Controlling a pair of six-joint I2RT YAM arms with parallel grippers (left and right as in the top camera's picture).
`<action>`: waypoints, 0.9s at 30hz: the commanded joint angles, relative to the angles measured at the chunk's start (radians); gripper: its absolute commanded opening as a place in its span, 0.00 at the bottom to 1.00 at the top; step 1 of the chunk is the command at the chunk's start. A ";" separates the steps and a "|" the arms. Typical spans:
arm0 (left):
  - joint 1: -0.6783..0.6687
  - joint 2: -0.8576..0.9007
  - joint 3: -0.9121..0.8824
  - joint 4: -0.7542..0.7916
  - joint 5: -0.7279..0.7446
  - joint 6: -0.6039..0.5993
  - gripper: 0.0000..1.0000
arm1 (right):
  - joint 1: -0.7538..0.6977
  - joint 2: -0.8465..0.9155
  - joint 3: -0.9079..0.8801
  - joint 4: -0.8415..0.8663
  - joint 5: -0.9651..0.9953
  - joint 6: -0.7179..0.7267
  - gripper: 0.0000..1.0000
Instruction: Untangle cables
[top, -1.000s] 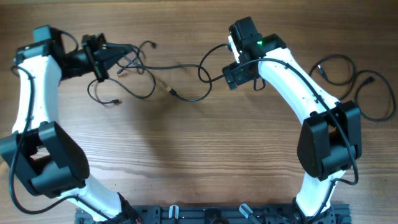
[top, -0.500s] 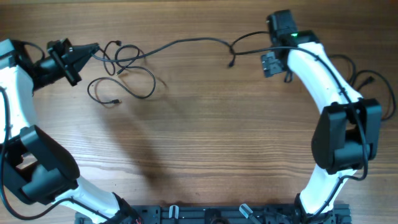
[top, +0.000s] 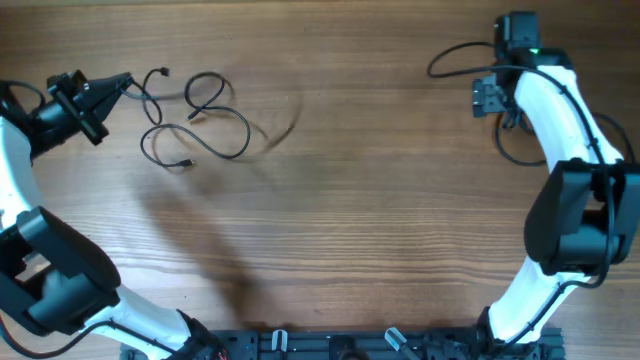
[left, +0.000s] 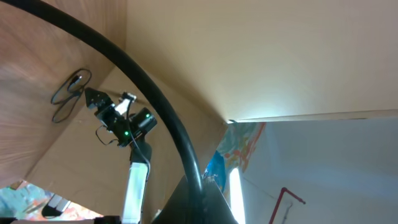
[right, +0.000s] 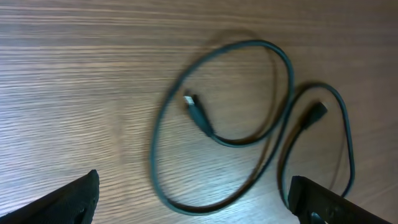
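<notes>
text: none legible | labels: none | numbers, signs: none

Table (top: 330, 220): cable bundle (top: 200, 113) lies at far left, loops just right of left gripper (top: 118, 84), 2 strands running into its tip. Loose cable (right: 236, 142) lies at far right, well apart from the bundle, looped on the table under right gripper (top: 489, 97). 2 arm bases at near edge.

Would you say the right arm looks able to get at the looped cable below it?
Probably yes: the right hand hangs open directly above the looped cable, and nothing lies between them.
</notes>
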 joint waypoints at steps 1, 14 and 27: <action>-0.004 -0.008 0.003 0.002 0.011 0.066 0.04 | -0.001 0.018 -0.008 0.003 -0.074 0.021 1.00; -0.230 -0.008 0.003 -0.022 -0.352 0.089 0.04 | -0.001 0.018 -0.008 -0.008 -0.524 0.019 1.00; -0.599 -0.008 0.003 0.056 -0.544 0.155 0.08 | -0.001 0.018 -0.008 -0.043 -0.892 0.022 1.00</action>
